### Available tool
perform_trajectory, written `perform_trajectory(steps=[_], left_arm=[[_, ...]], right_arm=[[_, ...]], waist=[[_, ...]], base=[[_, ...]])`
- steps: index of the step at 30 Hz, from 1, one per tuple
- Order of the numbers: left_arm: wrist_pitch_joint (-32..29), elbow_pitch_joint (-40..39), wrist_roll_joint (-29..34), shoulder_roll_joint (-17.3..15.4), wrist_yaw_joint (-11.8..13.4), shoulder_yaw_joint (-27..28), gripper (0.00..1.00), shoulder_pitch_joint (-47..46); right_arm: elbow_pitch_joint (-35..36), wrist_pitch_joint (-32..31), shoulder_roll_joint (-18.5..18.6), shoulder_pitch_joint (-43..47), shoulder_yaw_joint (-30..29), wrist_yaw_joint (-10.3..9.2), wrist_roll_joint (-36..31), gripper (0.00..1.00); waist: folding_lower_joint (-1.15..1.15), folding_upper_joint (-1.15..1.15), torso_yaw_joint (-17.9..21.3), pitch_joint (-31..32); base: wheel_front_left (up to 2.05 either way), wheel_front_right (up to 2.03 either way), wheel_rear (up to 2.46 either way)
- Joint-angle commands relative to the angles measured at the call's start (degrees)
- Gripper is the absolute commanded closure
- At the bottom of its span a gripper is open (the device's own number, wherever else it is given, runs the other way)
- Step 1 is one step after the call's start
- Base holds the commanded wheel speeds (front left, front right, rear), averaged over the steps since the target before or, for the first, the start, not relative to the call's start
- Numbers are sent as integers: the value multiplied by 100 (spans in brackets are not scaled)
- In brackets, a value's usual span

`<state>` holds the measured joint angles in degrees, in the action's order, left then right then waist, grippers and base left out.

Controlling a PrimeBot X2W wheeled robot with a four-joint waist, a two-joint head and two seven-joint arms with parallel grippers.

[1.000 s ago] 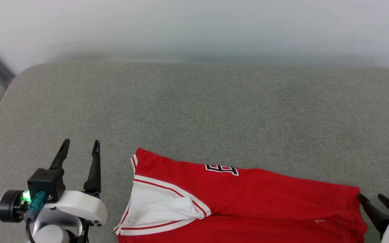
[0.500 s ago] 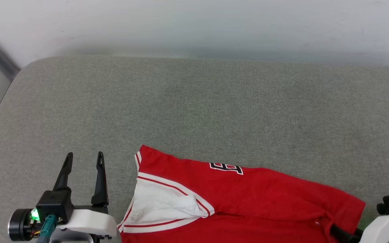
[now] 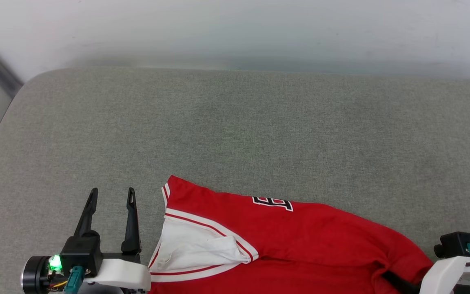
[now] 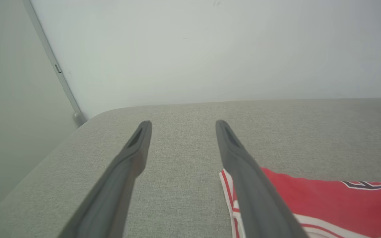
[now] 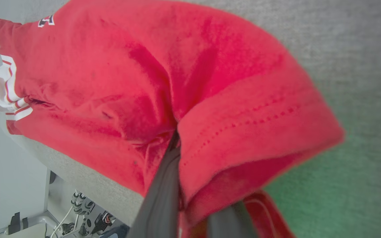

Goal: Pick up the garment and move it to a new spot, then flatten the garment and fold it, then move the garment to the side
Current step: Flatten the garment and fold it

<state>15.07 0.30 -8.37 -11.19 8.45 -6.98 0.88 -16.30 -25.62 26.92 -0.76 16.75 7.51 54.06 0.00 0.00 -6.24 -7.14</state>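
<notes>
Right wrist view: the right end effector [image 5: 184, 155] has its two dark fingers closed on a bunched fold of the garment [image 5: 127, 66] at the stitched red hem. One finger lies on top and the other is tucked under the cloth, which puckers into creases around the pinch. In the head view this grip sits at the near right of the tabletop [image 3: 235, 122]. The left end effector [image 3: 112, 191] hovers over the tabletop's near left part with its fingers apart, holding nothing, just beside the garment's striped edge.

The garment reads as light, thin knit: limp and easily creased, not slippery on the grey woven tabletop, and not fragile. It will likely sag and trail from any single grip, so one pinch should drag it rather than carry it flat. Good holds look to be the doubled, stitched parts: the hem now held, and at the other end the shoulder seam or the trim by the white sleeve [image 3: 194, 243].

It lies along the tabletop's near edge, well apart from the far edge. Its long axis runs across the tabletop, slightly slanted. The sleeve end points to the tabletop's left, the hem end to its right and a little nearer. The black numerals [image 3: 272, 203] show partly at the fold line facing the far edge.
</notes>
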Motion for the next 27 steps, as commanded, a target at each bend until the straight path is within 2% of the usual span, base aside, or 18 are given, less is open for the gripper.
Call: perform_trajectory(steps=[1,11,19,23,27], left_arm=[[13,-15,99,78,-53,54,0,69],[13,-100,512,397,-224,314,0,242],[13,-91,620,484,-340,451,0,365],[13,-67,647,518,-414,488,0,420],[13,-65,669,548,-460,514,0,467]], right_arm=[[-77,-74,-27,-3,132,-4,32,100],[-164,116,709,-226,-239,-7,157,100],[-438,-129,1303,-242,-667,-5,154,100],[71,-480,1398,-189,-556,-3,280,100],[893,-794,1404,-198,-421,-3,353,100]], waist=[[0,0,5,19],[0,0,50,181],[0,0,130,315],[0,0,159,375],[0,0,197,393]], base=[[0,0,0],[0,0,0],[0,0,0],[0,0,0],[0,0,0]])
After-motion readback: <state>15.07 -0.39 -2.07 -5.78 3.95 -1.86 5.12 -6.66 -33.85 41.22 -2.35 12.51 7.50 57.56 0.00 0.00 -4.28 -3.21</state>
